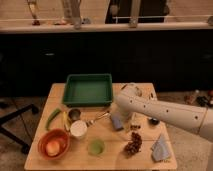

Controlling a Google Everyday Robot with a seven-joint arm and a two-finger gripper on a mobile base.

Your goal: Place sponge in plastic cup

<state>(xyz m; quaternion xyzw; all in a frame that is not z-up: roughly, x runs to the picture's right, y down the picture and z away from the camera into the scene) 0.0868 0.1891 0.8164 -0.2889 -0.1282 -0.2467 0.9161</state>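
Note:
The sponge point(116, 122) is a small flat blue-grey pad lying on the wooden table point(107, 159), right of centre. My gripper point(124, 118) hangs at the end of the white arm point(160, 113), which reaches in from the right. The gripper is low over the table, right at the sponge's right edge, and hides part of it. The green plastic cup point(96, 146) stands upright near the front edge, down and left of the sponge, with nothing visible in it.
A green tray point(89, 90) sits at the back. A white cup point(78, 129), a metal cup point(74, 114), a spoon point(100, 118), a banana point(65, 120) and a green vegetable point(53, 118) are at left. An orange bowl point(52, 144) is front left. Grapes point(134, 144) and a folded pale cloth point(161, 148) are front right.

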